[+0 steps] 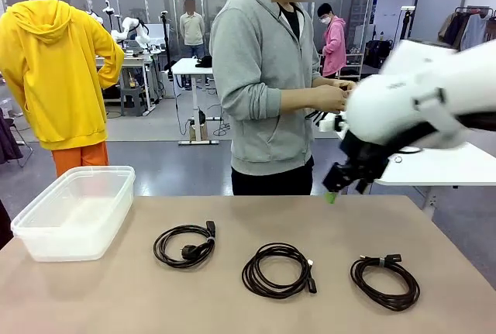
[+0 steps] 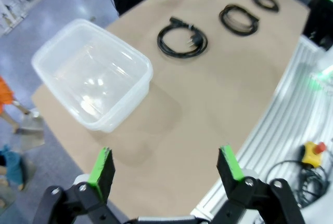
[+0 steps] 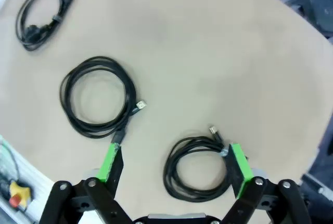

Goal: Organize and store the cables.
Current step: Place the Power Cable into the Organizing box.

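Three black cables lie coiled in a row on the tan table [image 1: 232, 218]: a left coil [image 1: 184, 246], a middle coil [image 1: 277, 270] and a right coil [image 1: 385, 280]. My right gripper [image 1: 335, 191] hangs open above the table's far right, holding nothing. In the right wrist view its open fingers [image 3: 175, 166] frame the right coil [image 3: 197, 169] from above, with the middle coil [image 3: 96, 96] and the left coil [image 3: 41, 13] farther off. My left gripper [image 2: 165, 166] is open and empty, high over the table's left end, looking toward the clear plastic tub, with the coils farther off.
A clear plastic tub [image 1: 74, 210] [image 2: 93, 73] stands empty at the table's left end, also seen below my left gripper. A person in a grey hoodie [image 1: 263, 78] stands at the far side with hands together. A yellow and red stop button [image 2: 312, 154] sits off the table's near edge.
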You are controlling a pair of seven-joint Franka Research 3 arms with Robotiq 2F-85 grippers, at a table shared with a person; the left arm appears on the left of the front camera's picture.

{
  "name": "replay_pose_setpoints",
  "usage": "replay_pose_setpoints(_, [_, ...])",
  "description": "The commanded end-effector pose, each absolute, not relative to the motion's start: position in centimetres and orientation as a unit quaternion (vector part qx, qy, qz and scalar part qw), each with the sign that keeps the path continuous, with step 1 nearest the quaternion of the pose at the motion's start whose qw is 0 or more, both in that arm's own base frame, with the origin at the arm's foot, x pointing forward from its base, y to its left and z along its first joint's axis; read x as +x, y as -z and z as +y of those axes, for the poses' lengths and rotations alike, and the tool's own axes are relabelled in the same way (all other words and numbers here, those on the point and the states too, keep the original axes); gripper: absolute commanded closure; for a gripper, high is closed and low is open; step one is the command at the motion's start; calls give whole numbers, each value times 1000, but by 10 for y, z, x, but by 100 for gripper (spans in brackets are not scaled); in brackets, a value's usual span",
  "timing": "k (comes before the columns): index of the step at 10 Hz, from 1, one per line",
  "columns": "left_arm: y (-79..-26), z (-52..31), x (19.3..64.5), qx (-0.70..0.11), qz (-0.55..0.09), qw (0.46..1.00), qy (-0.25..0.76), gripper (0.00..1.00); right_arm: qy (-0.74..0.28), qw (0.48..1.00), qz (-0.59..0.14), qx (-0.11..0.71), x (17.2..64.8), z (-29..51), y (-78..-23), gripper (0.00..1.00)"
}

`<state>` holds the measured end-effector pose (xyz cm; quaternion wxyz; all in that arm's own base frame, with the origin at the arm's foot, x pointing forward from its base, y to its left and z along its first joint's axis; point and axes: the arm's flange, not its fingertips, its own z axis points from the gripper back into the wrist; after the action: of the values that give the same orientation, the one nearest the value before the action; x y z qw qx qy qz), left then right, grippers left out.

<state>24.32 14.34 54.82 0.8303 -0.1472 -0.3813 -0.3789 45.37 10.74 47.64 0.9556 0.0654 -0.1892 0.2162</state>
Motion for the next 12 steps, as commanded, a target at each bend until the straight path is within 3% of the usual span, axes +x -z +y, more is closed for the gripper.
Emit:
replay_pose_setpoints(1, [-549, 143, 244, -149, -384, 826, 384, 0, -212, 948, -227, 63, 430, 97, -470, 0])
replay_pose_setpoints(2, [-549, 143, 244, -149, -384, 826, 384, 0, -216, 956, -189, 65, 454, 107, -476, 0])
replay_pose_setpoints(10, [-549, 143, 244, -149, -384, 826, 384, 0, -222, 953, -194, 67, 453, 109, -475, 0])
replay_pose_setpoints(11, [-548, 143, 243, -147, -381, 830, 379, 0, -269, 937, -197, 100, 444, 75, -463, 0])
replay_pose_setpoints(12, [-562, 119, 240, -100, -318, 879, 340, 0, -297, 925, -216, 99, 435, 47, -454, 0])
